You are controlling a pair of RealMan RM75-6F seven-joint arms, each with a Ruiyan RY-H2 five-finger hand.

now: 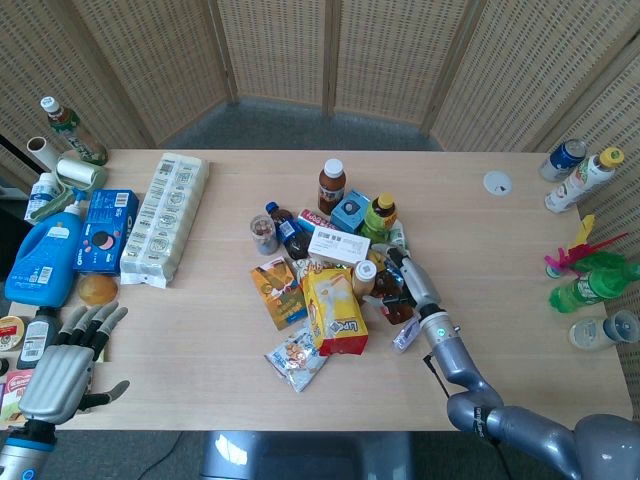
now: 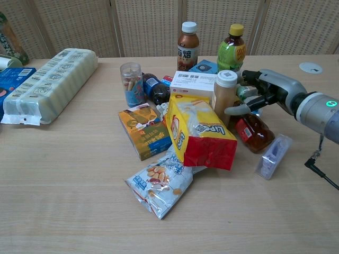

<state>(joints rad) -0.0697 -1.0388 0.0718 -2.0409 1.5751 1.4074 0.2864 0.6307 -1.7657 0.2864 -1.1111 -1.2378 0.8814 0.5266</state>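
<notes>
Chest view shows your right hand point(image 2: 258, 94) at the pile's right edge, fingers spread and curling toward the tan bottle with a white cap point(image 2: 224, 96), thumb just beside it; you hold nothing yet. That bottle stands upright against the yellow-and-red Lipo bag point(image 2: 200, 132), above the lying brown sauce bottle point(image 2: 254, 131). Your left hand point(image 1: 62, 365) hovers spread, empty, by the table's near-left corner.

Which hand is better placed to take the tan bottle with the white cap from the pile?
Right. The right hand is already beside the tan white-capped bottle, fingers spread toward it. The left hand hovers by the table's near-left edge, far from the pile.
</notes>
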